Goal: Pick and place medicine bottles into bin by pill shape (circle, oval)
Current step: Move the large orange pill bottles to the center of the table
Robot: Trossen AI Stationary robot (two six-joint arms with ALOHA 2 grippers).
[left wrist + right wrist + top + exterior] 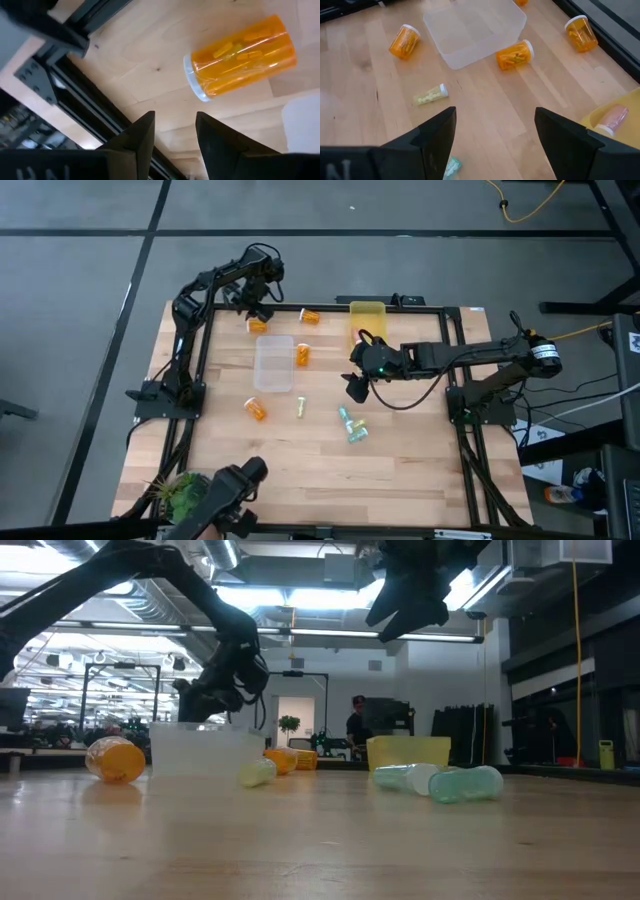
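My left gripper (258, 310) is open and empty at the table's far left, just above an orange bottle with a white cap (240, 57) that lies on its side (257, 326). My right gripper (357, 385) is open and empty, raised over the middle of the table (410, 590). Three more orange bottles lie on the table (311, 316) (302, 356) (256, 409). A slim yellowish bottle (431, 94) and two slim teal and pale green ones (345, 418) (357, 433) lie near the middle. A pale pink bottle (612, 116) lies in the yellow bin (367, 320).
A clear bin (273, 363) stands left of centre, with an orange bottle against its right wall. The yellow bin stands at the far edge, just beyond my right gripper. A black frame rail (75, 85) runs along the table's edge close to my left gripper. A green plant (185, 492) sits at the near left corner.
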